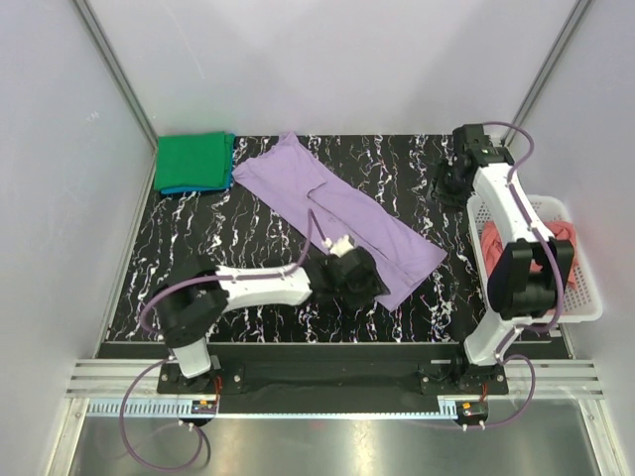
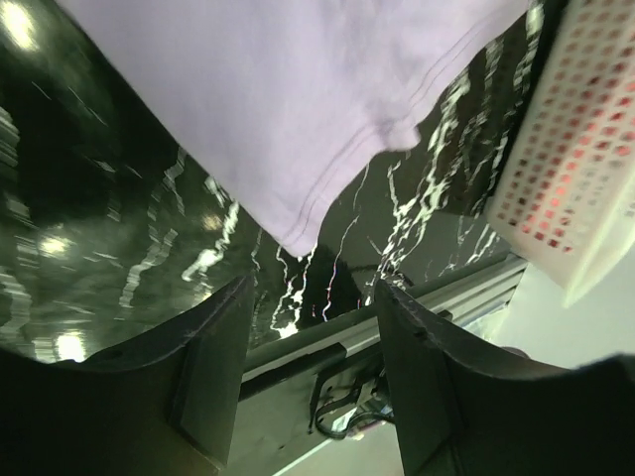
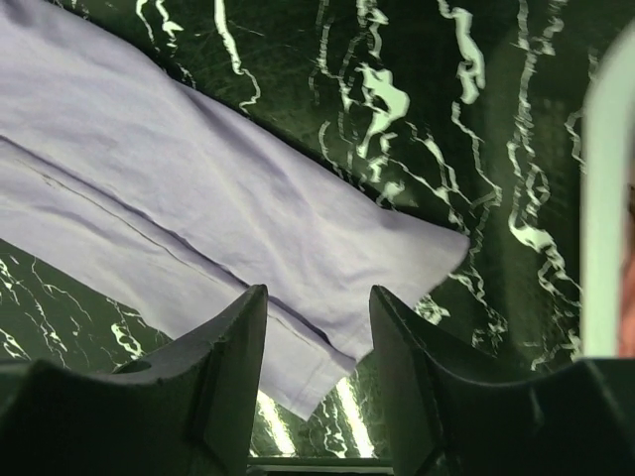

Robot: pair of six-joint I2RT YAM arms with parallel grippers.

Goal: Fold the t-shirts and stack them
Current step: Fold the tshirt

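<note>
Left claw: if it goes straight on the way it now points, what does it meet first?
Probably a corner of the purple shirt, just ahead of the open left claw. Depth is unclear, so the table might come first.

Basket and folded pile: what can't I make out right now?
- Salmon shirt, top view: right arm crosses it, so its full shape is hidden.
- Blue shirt, top view: green shirt hides all but an edge.
- Purple shirt, near hem, top view: left claw covers it.
</note>
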